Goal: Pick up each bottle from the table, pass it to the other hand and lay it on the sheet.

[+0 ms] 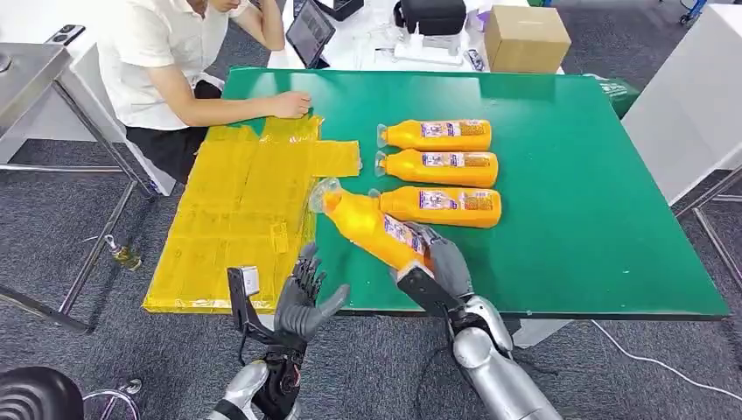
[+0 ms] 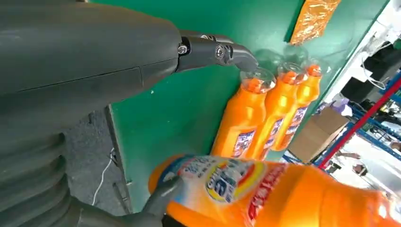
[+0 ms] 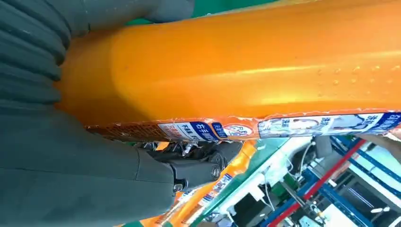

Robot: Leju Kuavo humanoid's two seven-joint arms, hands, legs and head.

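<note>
Three orange bottles (image 1: 442, 163) lie side by side on the green counter (image 1: 595, 210), clear caps pointing toward the yellow sheet (image 1: 245, 210), and a fourth, the held bottle (image 1: 372, 227), is lifted at a slant above the counter's near edge. The right hand (image 1: 437, 262) grips that bottle around its lower body, fingers wrapped over the label, neck angled up and toward the sheet. The left hand (image 1: 302, 297) hangs just off the counter's near edge, holding nothing, its fingers spread and raised as if to receive. No bottle rests on the sheet, so the task looks to be at its start: the first pick-up is done, while the pass to the left hand and the laying down remain, and the three on the counter are untouched. A person (image 1: 175, 61) sits at the far corner with a hand resting on the sheet's edge. Each bottle is smooth, glossy plastic with a flattened, broad-shouldered body tapering to a narrow neck under a transparent cap, and carries a printed label in blue, white and red. The sheet is thin, shiny, wrinkled film that hangs past the counter's side. The counter top is slightly glossy and flat. A cardboard box (image 1: 525, 37) stands beyond the far edge.
</note>
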